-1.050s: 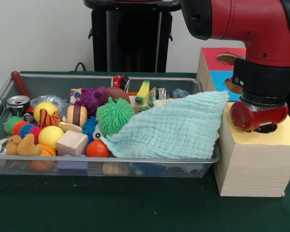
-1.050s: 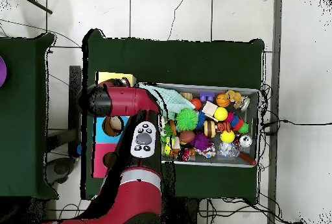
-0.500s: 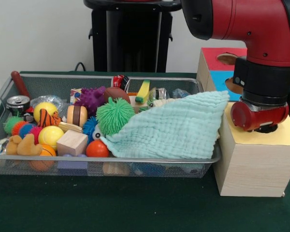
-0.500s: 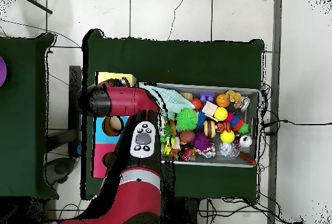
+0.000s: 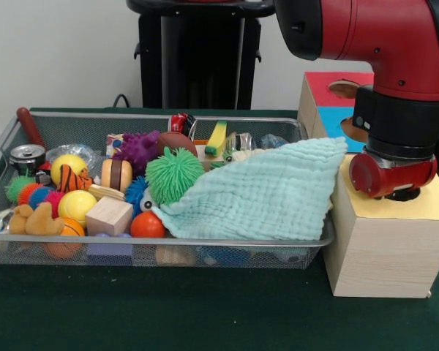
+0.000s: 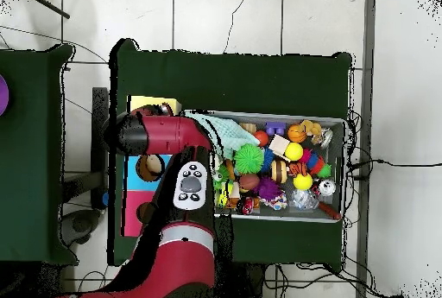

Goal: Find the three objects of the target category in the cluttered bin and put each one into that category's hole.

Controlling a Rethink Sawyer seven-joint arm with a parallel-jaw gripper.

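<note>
Pale green cloth (image 5: 267, 191) drapes from the wire bin's (image 5: 73, 124) end over its rim, touching the wooden sorting box (image 5: 384, 248). Gripper (image 5: 404, 194) sits at the box's yellow-topped end; its fingers are hidden, state undeterminable. Judged: deposit step; next, return to the bin.

A dark green desk (image 5: 205, 314) carried everything. Beside it in the overhead view stood a second green-covered surface (image 6: 30, 152) on a pale tiled floor (image 6: 397, 96), with black cables (image 6: 380, 163) trailing nearby.
</note>
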